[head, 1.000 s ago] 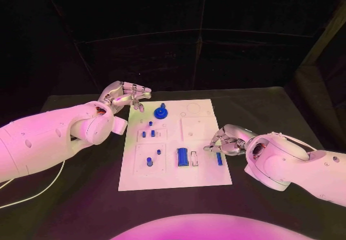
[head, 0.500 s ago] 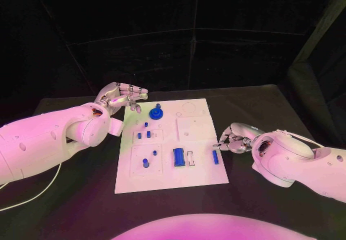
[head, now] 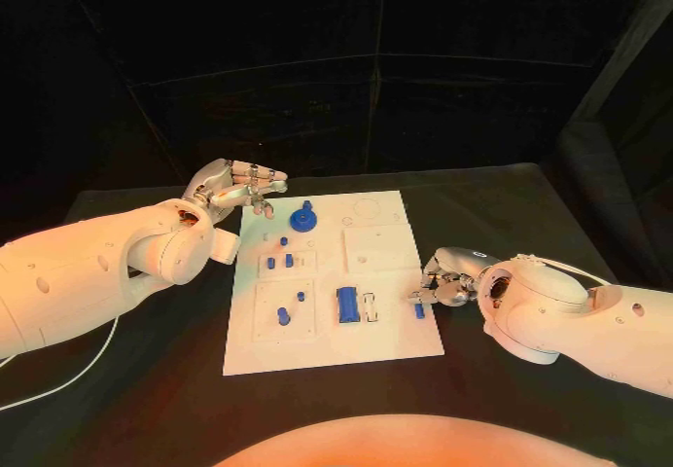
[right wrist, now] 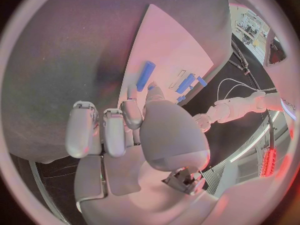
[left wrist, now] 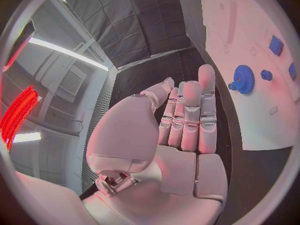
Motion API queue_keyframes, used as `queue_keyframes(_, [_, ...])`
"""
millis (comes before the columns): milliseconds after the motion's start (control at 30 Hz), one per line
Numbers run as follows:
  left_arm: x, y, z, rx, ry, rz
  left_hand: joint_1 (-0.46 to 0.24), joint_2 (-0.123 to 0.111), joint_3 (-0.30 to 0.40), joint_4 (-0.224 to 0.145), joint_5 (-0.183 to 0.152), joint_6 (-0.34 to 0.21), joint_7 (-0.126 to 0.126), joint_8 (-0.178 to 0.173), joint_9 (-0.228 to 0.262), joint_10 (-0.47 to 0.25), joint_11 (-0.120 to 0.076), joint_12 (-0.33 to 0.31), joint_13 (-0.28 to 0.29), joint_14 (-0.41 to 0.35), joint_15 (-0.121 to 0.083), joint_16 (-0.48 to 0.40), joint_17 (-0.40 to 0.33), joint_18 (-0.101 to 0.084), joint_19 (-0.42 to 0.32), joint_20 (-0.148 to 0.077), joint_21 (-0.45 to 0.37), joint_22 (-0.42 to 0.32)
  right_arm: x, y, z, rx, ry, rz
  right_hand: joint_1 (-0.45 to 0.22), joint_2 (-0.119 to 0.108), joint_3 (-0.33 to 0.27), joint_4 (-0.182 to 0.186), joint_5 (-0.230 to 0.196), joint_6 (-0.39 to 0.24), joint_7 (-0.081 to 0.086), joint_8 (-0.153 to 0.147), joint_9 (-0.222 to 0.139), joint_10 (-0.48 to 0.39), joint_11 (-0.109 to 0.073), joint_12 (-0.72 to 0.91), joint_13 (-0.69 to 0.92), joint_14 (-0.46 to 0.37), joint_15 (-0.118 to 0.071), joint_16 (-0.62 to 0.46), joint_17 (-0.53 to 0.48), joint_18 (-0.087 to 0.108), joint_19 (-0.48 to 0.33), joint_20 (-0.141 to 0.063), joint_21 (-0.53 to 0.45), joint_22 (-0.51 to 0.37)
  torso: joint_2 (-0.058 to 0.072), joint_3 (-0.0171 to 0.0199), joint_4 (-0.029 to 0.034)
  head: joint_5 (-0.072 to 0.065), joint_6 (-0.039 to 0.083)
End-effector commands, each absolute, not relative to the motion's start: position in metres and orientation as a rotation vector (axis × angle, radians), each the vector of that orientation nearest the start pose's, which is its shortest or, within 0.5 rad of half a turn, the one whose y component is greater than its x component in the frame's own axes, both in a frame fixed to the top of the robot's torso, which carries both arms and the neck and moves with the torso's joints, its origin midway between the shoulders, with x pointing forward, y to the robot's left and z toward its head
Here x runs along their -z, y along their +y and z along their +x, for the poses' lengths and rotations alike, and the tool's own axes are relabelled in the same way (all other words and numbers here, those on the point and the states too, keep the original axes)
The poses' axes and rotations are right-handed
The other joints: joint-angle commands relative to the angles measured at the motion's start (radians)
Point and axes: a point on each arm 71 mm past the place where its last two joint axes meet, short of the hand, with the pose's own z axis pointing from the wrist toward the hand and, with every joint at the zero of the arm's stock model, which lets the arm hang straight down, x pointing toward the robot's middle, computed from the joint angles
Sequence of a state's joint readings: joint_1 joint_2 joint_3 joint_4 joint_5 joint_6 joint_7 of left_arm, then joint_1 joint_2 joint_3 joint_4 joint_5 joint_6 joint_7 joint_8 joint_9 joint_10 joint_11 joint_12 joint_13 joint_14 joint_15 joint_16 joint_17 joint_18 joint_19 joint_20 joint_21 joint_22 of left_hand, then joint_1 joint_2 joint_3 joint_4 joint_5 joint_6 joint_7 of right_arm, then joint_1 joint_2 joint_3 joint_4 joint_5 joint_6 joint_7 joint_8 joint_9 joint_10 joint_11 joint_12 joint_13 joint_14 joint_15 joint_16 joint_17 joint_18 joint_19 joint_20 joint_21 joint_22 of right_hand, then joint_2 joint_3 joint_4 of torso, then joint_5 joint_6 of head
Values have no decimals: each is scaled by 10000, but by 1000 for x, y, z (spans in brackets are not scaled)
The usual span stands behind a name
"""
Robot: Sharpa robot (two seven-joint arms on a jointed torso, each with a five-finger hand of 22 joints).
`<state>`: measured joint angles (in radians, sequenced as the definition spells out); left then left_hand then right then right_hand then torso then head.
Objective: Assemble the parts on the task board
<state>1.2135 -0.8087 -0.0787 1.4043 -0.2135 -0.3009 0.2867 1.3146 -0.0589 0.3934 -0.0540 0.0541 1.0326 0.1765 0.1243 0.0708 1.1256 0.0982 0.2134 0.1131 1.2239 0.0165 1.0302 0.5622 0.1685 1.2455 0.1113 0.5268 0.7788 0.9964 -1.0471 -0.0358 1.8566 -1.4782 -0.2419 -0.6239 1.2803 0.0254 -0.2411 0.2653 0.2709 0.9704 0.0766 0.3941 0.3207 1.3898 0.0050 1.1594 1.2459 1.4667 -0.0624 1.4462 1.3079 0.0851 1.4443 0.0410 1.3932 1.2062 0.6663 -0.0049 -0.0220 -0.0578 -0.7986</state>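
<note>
Between the left hand (head: 241, 185) and right hand (head: 443, 282), the task board (head: 386, 248) lies unobstructed.

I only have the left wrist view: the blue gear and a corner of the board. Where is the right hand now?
Observer: The right hand is at the board's right edge, beside a small blue bar.
Operator: Is it holding that bar?
Observer: No. The bar lies flat on the board, with one of the fingertips close to its end. I cannot tell whether they touch.
Operator: And my left hand from above?
Observer: The left hand is off the board's far left corner, holding nothing.
</note>
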Motion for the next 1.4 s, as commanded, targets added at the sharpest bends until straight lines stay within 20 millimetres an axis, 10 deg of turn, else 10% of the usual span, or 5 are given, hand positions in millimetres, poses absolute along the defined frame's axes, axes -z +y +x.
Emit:
queue_keyframes(33, [195,224,508,13609,15592,-9434,24,53,-46,3,-39,-86,5,35,-1,-74,30,35,11,-74,-1,-13,-8,134,-11,31,-27,-10,265,-229,376,-2484,21319,700,82,-12,-68,-9,20,2,37,-62,-46,-10,-33,-65,-5,597,-58,36,197,-164,40,-5,34,21,11,-4,-27,8,-12])
queue_keyframes(1000, [197,225,509,13540,15668,-9484,36,59,-58,1,-40,-97,8,43,-2,-90,32,51,13,-86,-1,-22,-38,134,-8,31,-34,-17,268,-210,374,-1636,21166,-1490,1009,-260,-176,-696,-13,-189,80,-14,286,-164,-10,-333,-96,581,-42,10,221,-176,14,-1,40,79,3,-20,10,36,-84])
queue_keyframes(1400, [197,226,508,13521,15673,-9495,36,59,-58,1,-40,-97,8,43,-2,-90,32,51,13,-86,-1,-22,-38,134,-8,31,-34,-17,262,-203,373,-2041,20499,-1097,2631,783,1326,-1564,-119,-190,43,-274,281,-265,-86,-496,-122,596,-109,37,333,-185,34,-65,70,156,2,-11,-2,86,-92])
